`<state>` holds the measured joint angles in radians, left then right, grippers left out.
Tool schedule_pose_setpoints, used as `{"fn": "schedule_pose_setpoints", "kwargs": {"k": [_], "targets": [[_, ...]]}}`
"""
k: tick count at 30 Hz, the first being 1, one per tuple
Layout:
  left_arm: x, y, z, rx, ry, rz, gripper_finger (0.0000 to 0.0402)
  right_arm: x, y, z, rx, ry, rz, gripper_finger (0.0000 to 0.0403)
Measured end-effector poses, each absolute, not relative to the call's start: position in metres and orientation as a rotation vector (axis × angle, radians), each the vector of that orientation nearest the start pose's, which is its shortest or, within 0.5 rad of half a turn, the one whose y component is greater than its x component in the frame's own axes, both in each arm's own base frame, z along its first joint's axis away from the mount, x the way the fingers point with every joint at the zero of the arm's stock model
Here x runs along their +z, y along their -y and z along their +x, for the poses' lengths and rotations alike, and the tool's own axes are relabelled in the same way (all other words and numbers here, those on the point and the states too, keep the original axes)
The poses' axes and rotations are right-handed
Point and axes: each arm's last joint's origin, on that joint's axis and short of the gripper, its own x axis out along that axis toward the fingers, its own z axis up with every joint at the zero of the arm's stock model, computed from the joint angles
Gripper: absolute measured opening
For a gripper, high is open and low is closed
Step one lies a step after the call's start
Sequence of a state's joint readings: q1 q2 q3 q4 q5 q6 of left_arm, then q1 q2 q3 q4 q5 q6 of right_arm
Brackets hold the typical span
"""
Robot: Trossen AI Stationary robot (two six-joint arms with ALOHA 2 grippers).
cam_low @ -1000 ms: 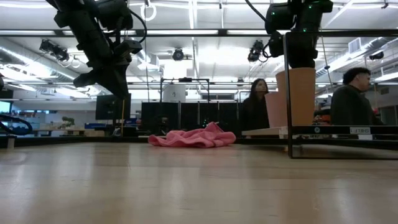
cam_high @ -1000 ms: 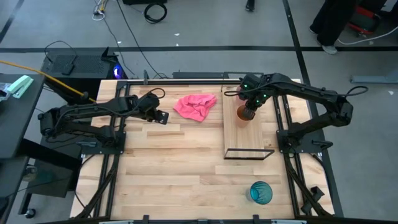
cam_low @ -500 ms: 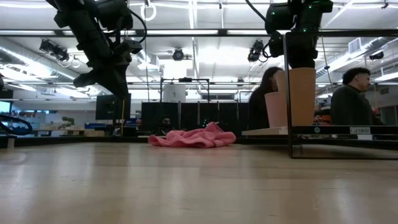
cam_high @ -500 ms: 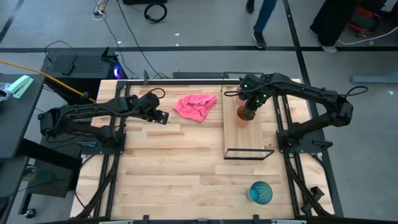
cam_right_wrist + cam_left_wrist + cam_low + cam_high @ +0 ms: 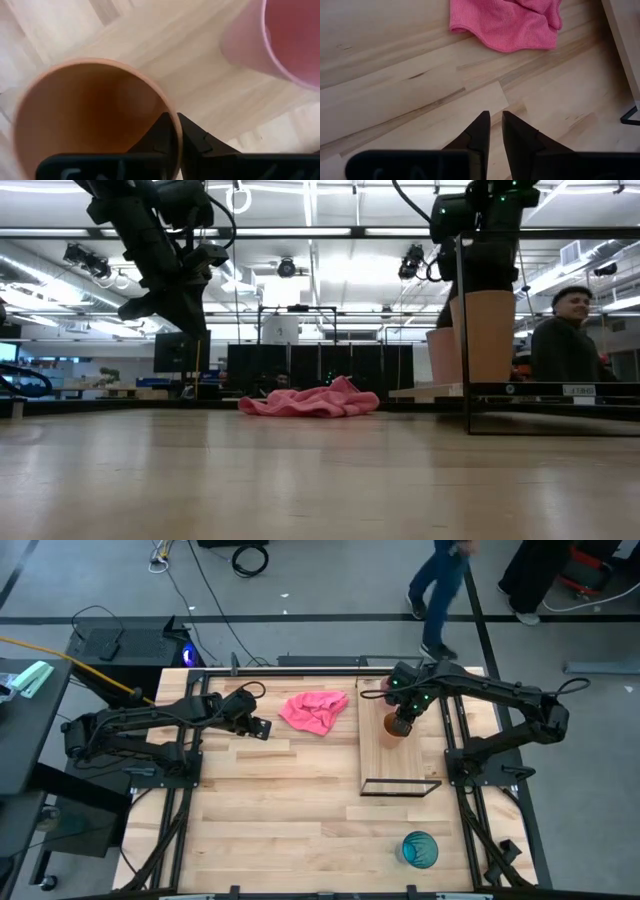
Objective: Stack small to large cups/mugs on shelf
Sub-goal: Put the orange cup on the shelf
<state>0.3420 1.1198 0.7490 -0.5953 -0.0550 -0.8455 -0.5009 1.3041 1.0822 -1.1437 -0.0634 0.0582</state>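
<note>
- High view: the right gripper [image 5: 401, 724] is over the far end of the shelf [image 5: 400, 770], at about 1 o'clock from the surface [image 5: 280, 810] centre, with the orange-brown cup [image 5: 393, 728] under it. It has shifted slightly since a second ago. The teal-blue cup [image 5: 420, 849] stands at 5 o'clock, well apart from the shelf. The left gripper [image 5: 262, 727] waits at 10 o'clock beside the pink cloth [image 5: 315, 710].
- Low view: the orange-brown cup [image 5: 485, 337] has moved a little away from the pink cup [image 5: 445, 356]; both stand upright on the shelf.
- Left wrist view: the fingers [image 5: 479, 132] are nearly closed on nothing.
- Right wrist view: the fingers [image 5: 192, 136] pinch the orange-brown cup's rim, one inside, one outside; the pink cup [image 5: 280, 35] stands just beside it.
- Judgement: the orange-brown cup is being repositioned; no nesting is done yet.
</note>
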Motion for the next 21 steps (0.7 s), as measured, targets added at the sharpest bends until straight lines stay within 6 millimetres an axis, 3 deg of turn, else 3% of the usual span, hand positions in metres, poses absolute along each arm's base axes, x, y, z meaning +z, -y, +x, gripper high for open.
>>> {"fn": "schedule_pose_setpoints", "kwargs": {"k": [10,21], "targets": [[0.2286,-0.0719,0.1972,0.758,-0.755,-0.909,0.0062,0.2705,0.1045,0.1946,-0.422,-1.258,0.429,0.0032],[0.2286,-0.0719,0.1972,0.759,-0.754,-0.912,0.006,0.2714,0.1034,0.194,-0.392,-1.255,0.428,0.0076]]}}
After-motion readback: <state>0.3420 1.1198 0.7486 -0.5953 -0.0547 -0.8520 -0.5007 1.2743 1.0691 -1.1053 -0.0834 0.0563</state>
